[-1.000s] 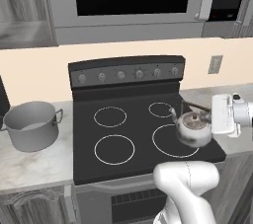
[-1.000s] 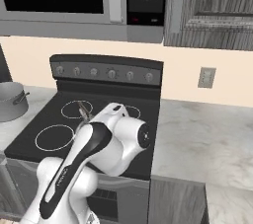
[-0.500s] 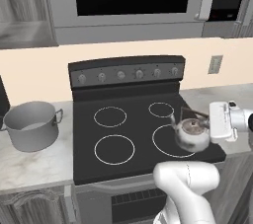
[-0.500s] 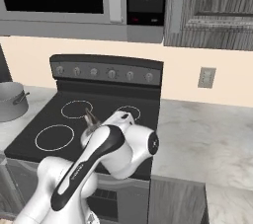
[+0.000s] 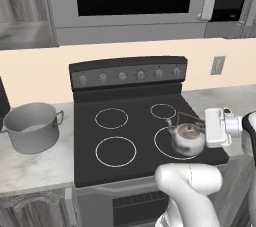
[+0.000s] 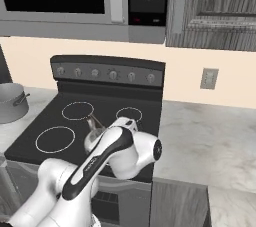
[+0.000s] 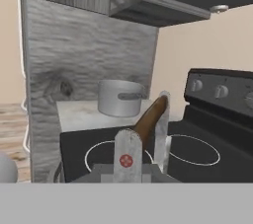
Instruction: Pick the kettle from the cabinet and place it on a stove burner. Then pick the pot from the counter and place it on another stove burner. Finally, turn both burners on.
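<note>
A: Which step is being worked on here?

B: The first one. The hand [image 5: 202, 130] is gripping the kettle [image 5: 188, 139] by its thin dark handle, fingers clenched on it, and the kettle is sitting at the lower right of the left base view, over the near right circle of the cooktop [image 5: 142, 168].

A: Is it resting on the glass?

B: I cannot tell whether it is touching or hanging just above. Judging from this, the next move is calling for a small lowering if needed, then letting go and backing the fingers clear of the handle without tipping the kettle.

A: And the pot [image 5: 32, 126]?

B: It is waiting on the surface [image 5: 25, 167] at the left of the frame, beside the cooktop, well apart from the kettle.

A: What is proving hard to see?

B: In the right base view the arm is covering most of the kettle. In the hand view the kettle's body is lying below the frame, with the handle between the fingertips [image 7: 127, 149].
</note>
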Robot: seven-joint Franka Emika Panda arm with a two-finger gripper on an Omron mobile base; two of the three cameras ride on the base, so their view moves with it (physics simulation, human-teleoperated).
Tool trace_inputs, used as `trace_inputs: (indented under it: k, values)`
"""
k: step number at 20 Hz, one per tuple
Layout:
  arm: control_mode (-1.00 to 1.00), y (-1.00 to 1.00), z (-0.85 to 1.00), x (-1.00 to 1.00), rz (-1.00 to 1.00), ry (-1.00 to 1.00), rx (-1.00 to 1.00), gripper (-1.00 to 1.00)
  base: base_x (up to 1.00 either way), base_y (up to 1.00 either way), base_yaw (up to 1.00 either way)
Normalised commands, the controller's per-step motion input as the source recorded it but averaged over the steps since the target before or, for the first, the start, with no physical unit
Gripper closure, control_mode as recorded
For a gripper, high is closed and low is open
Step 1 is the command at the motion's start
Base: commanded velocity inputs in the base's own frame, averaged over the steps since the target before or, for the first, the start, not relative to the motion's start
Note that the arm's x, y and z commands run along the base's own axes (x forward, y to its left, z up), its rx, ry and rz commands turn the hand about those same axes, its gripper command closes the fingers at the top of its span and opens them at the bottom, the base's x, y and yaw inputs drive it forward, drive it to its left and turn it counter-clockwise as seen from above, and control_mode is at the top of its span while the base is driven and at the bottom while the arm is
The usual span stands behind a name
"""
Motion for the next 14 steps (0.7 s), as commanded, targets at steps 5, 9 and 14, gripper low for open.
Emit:
trace_inputs:
  k: [5,9,14]
  values:
    - [-1.0,-0.11,-0.25,0.25,0.01,0.0,0.02,1.0,0.0,0.0,0.0]
    - [-1.0,-0.18,-0.11,0.25,0.0,-0.01,0.01,1.0,0.0,0.0,0.0]
    - [-1.0,-0.19,-0.05,0.19,0.0,-0.01,0.0,1.0,0.0,0.0,0.0]
